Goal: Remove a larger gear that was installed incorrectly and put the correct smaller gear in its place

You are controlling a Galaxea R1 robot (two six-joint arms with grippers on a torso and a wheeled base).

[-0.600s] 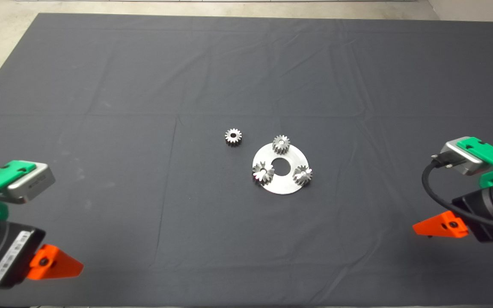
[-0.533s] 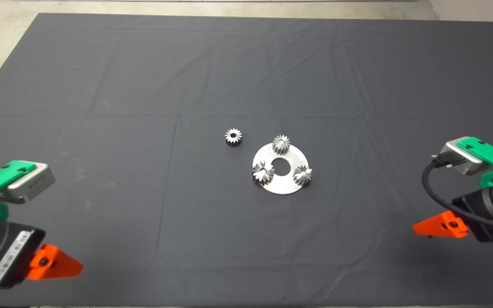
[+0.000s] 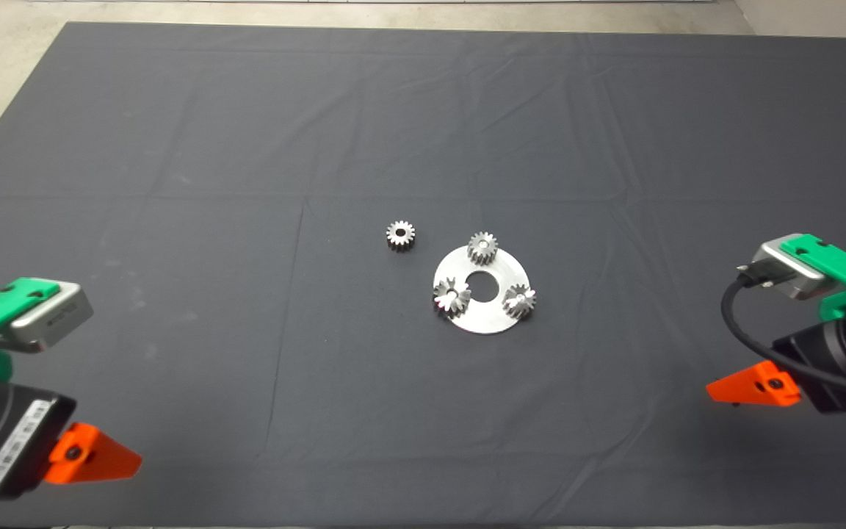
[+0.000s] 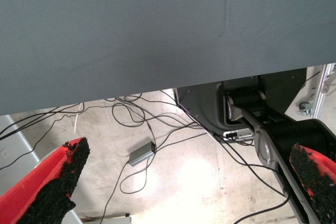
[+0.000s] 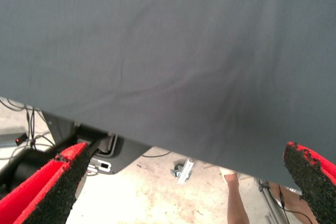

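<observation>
A round silver plate [image 3: 483, 320] lies on the mat's middle in the head view. The larger gear [image 3: 452, 296], dark with long slanted teeth, sits on the plate's left side. The smaller gear [image 3: 400, 235], a silver spur gear, lies loose on the mat just left of the plate. My left gripper [image 4: 189, 153] hangs open over the mat's near left edge, its red finger [image 3: 92, 459] far from the gears. My right gripper [image 5: 186, 150] is open at the right edge, one red finger [image 3: 750, 386] showing. Nothing is between either pair of fingers.
On the plate also sit a second spur gear [image 3: 482, 247] at the back and a brighter slanted-tooth gear [image 3: 519, 300] on the right. The wrist views show the mat's edge, floor cables [image 4: 136, 129], the robot base [image 4: 247, 103] and a person's leg [image 5: 236, 203].
My left gripper has drifted very slightly toward the mat's near edge, and my right one away from it. The gears and the plate have not moved.
</observation>
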